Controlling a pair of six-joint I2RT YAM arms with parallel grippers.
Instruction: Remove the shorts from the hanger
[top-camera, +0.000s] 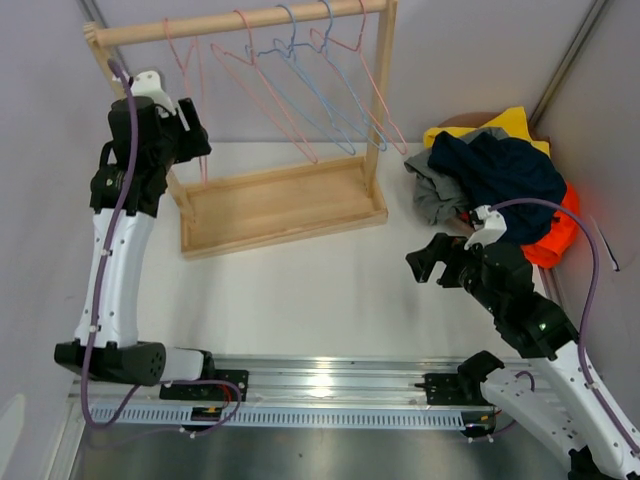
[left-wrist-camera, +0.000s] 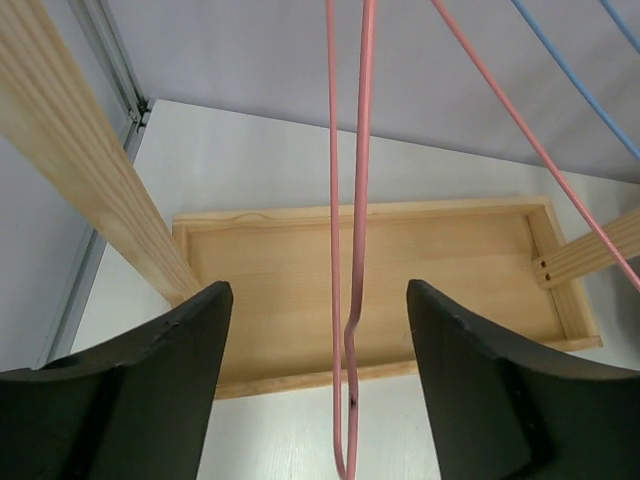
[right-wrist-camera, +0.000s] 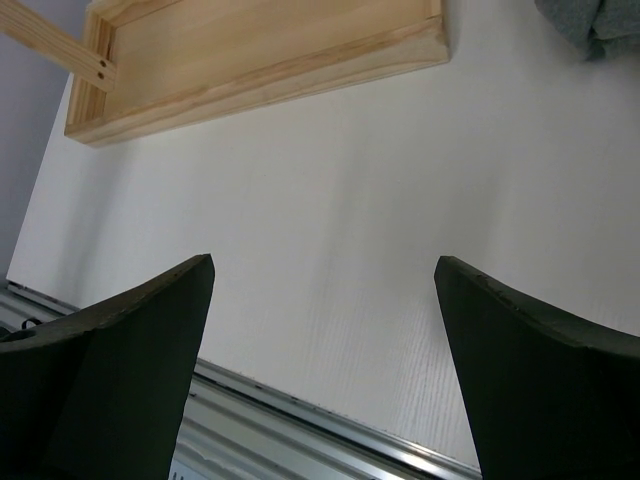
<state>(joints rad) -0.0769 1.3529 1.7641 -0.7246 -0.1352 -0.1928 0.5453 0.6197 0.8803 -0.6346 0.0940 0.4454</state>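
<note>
The shorts lie in a heap at the table's right edge: navy (top-camera: 500, 170) on top, grey (top-camera: 432, 192) at the left, orange (top-camera: 555, 240) below, yellow (top-camera: 510, 122) behind. A grey corner (right-wrist-camera: 590, 20) shows in the right wrist view. My left gripper (top-camera: 195, 140) (left-wrist-camera: 318, 288) is raised beside the rack and is open. The bare leftmost pink hanger (top-camera: 190, 70) (left-wrist-camera: 350, 330) hangs between its jaws, touching neither. My right gripper (top-camera: 432, 262) (right-wrist-camera: 322, 262) hovers open over the white table, left of the heap, holding nothing.
A wooden rack with a top bar (top-camera: 240, 22) and a base tray (top-camera: 280, 205) (left-wrist-camera: 400, 270) stands at the back. Several bare pink and blue hangers (top-camera: 300, 80) hang from the bar. A rack post (left-wrist-camera: 90, 170) is close to my left finger. Metal rail (top-camera: 330, 385) runs along the near edge.
</note>
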